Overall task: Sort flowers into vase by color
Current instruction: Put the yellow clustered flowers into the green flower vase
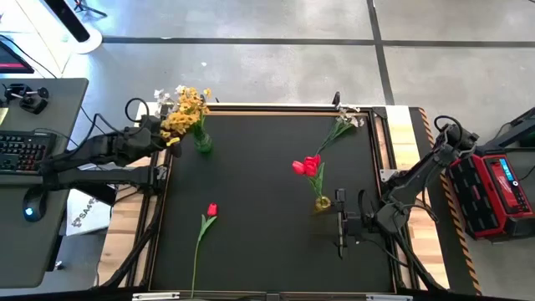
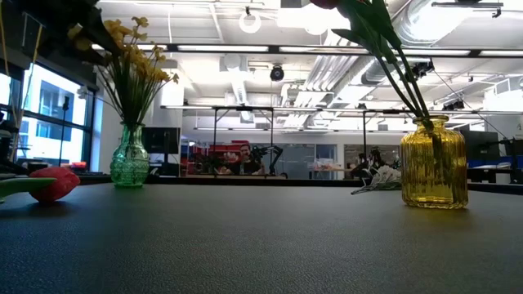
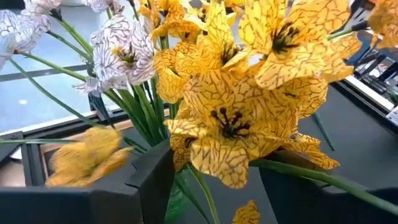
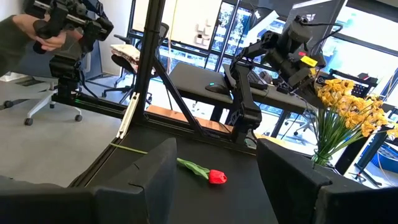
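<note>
My left gripper (image 1: 167,138) hovers open at the green vase (image 1: 203,144) near the table's far left corner. In the left wrist view its fingers (image 3: 149,180) stand on either side of the yellow blossoms (image 3: 236,118) and their stems. White blossoms (image 3: 124,53) rise beside the yellow ones. My right gripper (image 1: 341,224) is open and empty, low over the table just right of the yellow vase (image 1: 323,201), which holds red tulips (image 1: 308,165). One red tulip (image 1: 211,209) lies flat on the mat, left of centre. A white sprig (image 1: 341,125) lies by the far right corner.
A raised wooden frame (image 1: 393,142) borders the black mat. A desk with a keyboard (image 1: 21,150) stands left of the table and a red case (image 1: 493,188) right of it. A person (image 4: 25,31) holding a device shows in the room beyond. Bare mat (image 1: 259,234) lies between the vases.
</note>
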`<action>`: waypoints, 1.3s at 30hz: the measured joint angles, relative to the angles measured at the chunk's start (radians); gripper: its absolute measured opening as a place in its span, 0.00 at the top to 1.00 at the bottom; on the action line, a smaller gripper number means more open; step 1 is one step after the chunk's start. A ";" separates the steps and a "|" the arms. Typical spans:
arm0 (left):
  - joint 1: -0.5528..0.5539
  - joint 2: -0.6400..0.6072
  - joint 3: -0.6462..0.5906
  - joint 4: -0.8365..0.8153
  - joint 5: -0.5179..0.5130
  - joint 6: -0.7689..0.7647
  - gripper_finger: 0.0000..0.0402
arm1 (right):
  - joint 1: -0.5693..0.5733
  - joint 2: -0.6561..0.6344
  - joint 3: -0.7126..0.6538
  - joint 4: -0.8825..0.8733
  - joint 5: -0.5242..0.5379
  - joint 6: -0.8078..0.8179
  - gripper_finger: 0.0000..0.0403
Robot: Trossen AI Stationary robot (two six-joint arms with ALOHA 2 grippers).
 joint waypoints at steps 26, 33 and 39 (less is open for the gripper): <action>0.000 0.118 -0.040 0.013 -0.087 0.072 0.98 | 0.000 0.000 0.000 0.000 0.004 0.000 0.49; 0.023 0.132 -0.040 0.013 -0.083 0.069 1.00 | 0.000 0.000 0.000 0.000 0.003 0.000 0.49; 0.065 0.174 -0.040 0.013 -0.045 0.061 1.00 | 0.000 0.000 0.000 -0.004 0.003 0.000 0.49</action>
